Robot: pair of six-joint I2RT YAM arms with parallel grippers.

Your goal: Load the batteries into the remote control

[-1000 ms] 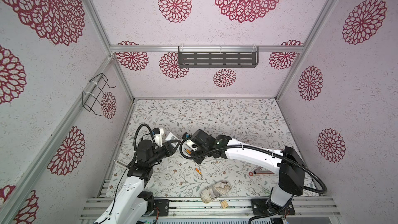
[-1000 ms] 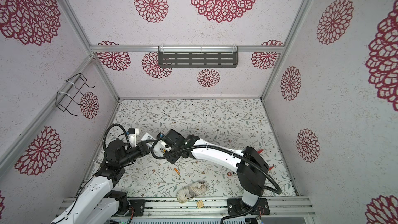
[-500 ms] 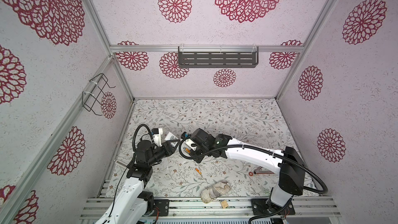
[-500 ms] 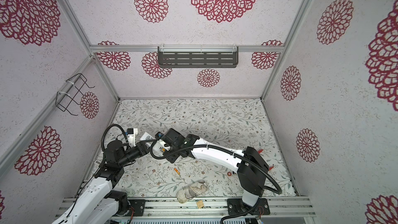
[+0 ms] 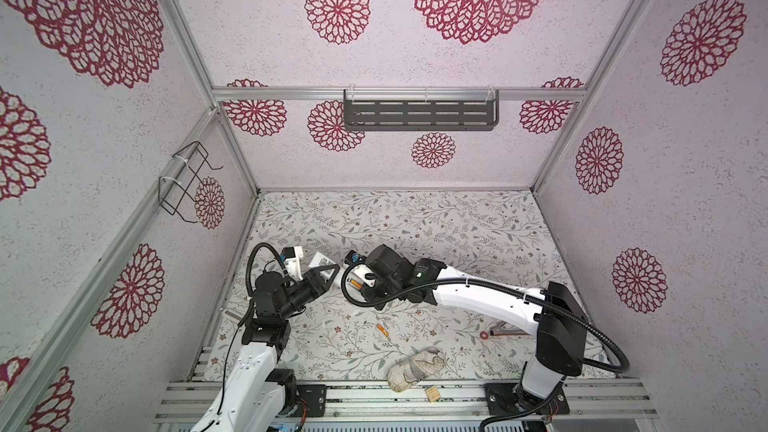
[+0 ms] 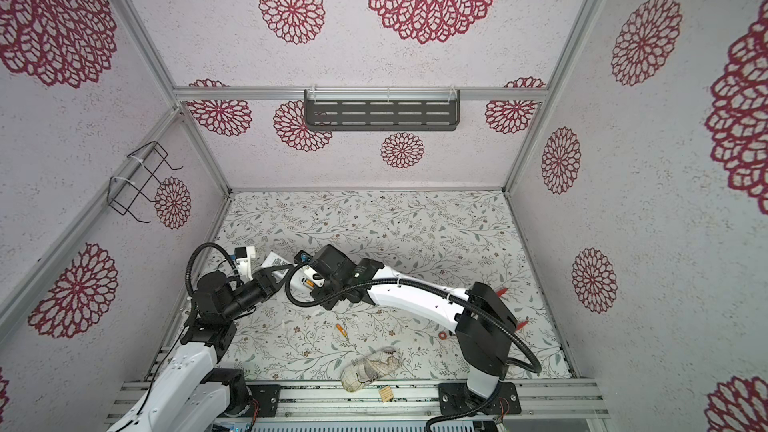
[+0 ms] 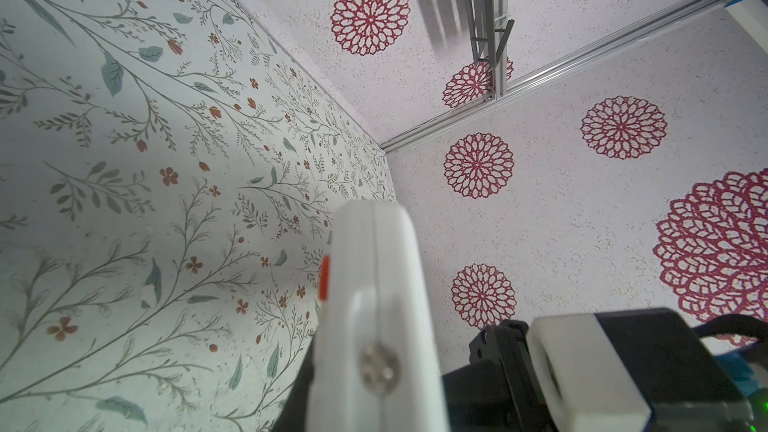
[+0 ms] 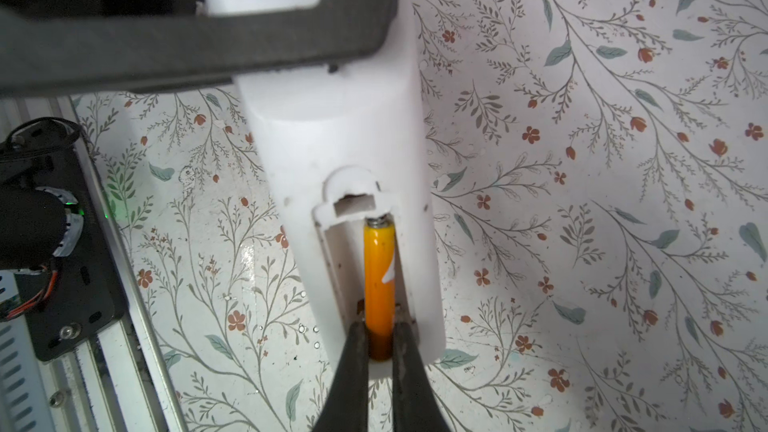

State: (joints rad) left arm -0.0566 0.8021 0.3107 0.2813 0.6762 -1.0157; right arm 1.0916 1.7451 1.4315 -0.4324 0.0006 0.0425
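The white remote control (image 8: pixel 340 139) is held above the table with its QR-sticker back up, and my left gripper (image 5: pixel 328 274) is shut across its sticker end. One dark left finger (image 8: pixel 208 47) crosses it in the right wrist view. The battery compartment stands open. One orange battery (image 8: pixel 379 284) lies along its right slot, metal tip at the inner end. My right gripper (image 8: pixel 380 338) is shut on that battery's rear end. A second battery (image 5: pixel 381 329) lies loose on the floral table. In the left wrist view the remote (image 7: pixel 374 284) is seen end-on, hiding the jaws.
A beige cloth bundle (image 5: pixel 417 367) and a small wooden block (image 5: pixel 434 394) lie at the front edge. A red-brown ring-ended tool (image 5: pixel 496 333) lies beside the right arm's base. A grey shelf (image 5: pixel 419 115) hangs on the back wall, and a wire rack (image 5: pixel 187 180) on the left wall.
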